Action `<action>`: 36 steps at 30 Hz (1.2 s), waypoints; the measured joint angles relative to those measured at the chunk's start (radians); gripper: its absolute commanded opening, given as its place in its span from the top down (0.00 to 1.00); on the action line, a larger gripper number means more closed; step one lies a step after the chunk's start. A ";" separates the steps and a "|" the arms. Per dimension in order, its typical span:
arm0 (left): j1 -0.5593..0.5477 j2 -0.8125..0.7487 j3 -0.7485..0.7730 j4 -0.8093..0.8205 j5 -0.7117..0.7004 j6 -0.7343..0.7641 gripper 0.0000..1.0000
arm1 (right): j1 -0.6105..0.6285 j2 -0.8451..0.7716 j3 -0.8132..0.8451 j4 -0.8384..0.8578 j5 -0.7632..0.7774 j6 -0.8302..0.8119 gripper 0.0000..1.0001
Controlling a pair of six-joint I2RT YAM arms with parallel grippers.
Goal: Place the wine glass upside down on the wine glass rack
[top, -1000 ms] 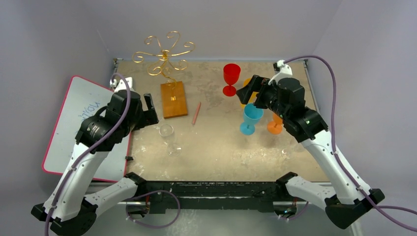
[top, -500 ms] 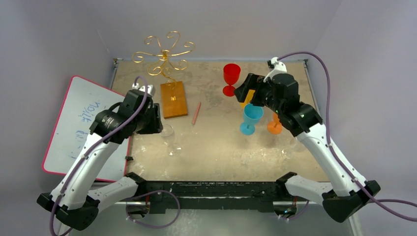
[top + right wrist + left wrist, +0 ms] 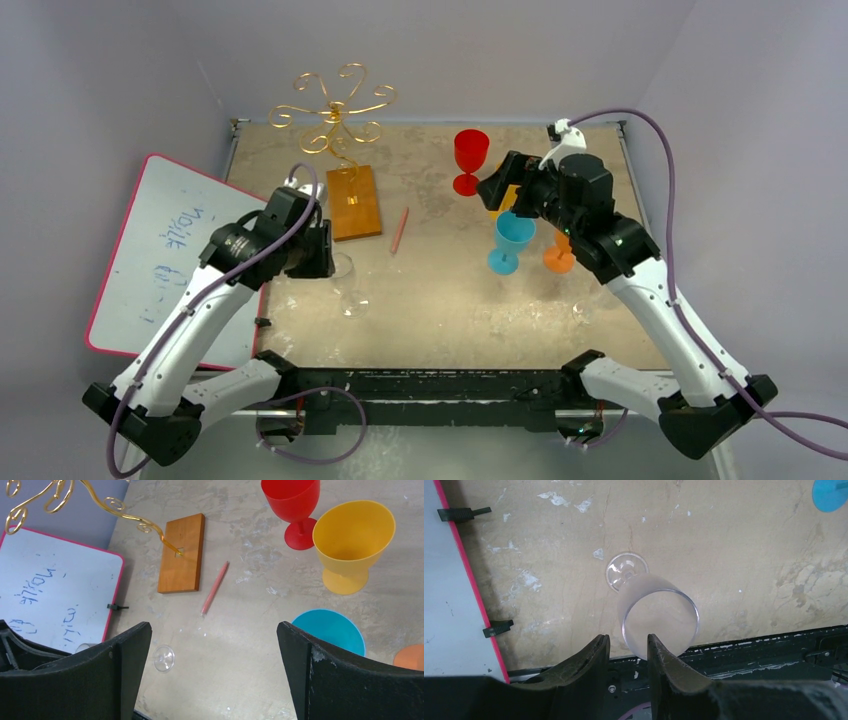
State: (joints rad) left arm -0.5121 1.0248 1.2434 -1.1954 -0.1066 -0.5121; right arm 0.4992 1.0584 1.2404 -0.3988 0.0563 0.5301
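Note:
The clear wine glass (image 3: 342, 268) stands upright on the table left of centre, its round foot (image 3: 625, 570) showing beyond the bowl (image 3: 659, 615). My left gripper (image 3: 322, 250) comes in from the glass's left. Its fingers stand narrowly apart (image 3: 626, 637) astride the near-left part of the rim, one finger outside the bowl and one over its mouth, with a gap still between them. The wine glass rack (image 3: 335, 110), a gold wire tree on a wooden base (image 3: 353, 202), stands at the back left. My right gripper (image 3: 500, 185) hovers wide open (image 3: 215, 630) above the coloured glasses, holding nothing.
A red glass (image 3: 470, 155), a blue one (image 3: 513, 235), a yellow one (image 3: 352, 540) and an orange one (image 3: 558, 258) stand at the right. A pink pencil (image 3: 400, 230) lies beside the rack's base. A whiteboard (image 3: 160, 250) overhangs the table's left edge.
My left arm has swung right to the clear glass and its jaws have narrowed around the rim. The right gripper has barely shifted.

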 measured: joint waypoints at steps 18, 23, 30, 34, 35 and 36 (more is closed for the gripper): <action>-0.001 0.044 -0.040 0.036 -0.020 0.000 1.00 | 0.000 -0.097 -0.052 0.023 0.063 -0.046 0.08; -0.001 0.044 -0.012 0.025 -0.035 0.000 1.00 | 0.000 -0.119 -0.084 0.092 0.054 -0.092 0.12; -0.001 0.041 0.036 0.009 -0.055 0.001 1.00 | 0.000 -0.115 -0.132 0.222 -0.077 -0.210 0.18; -0.001 0.035 0.071 -0.005 -0.053 0.001 1.00 | 0.005 -0.109 -0.156 0.307 -0.166 -0.292 0.19; -0.001 0.032 0.079 -0.006 -0.053 0.001 1.00 | 0.005 -0.108 -0.162 0.327 -0.185 -0.314 0.20; -0.001 0.029 0.089 -0.006 -0.053 0.001 1.00 | 0.007 -0.106 -0.165 0.341 -0.201 -0.334 0.21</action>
State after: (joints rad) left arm -0.5129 1.0534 1.3323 -1.2018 -0.1600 -0.5110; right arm 0.5060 0.9524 1.0752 -0.0582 -0.1448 0.1963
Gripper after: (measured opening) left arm 0.028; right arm 0.810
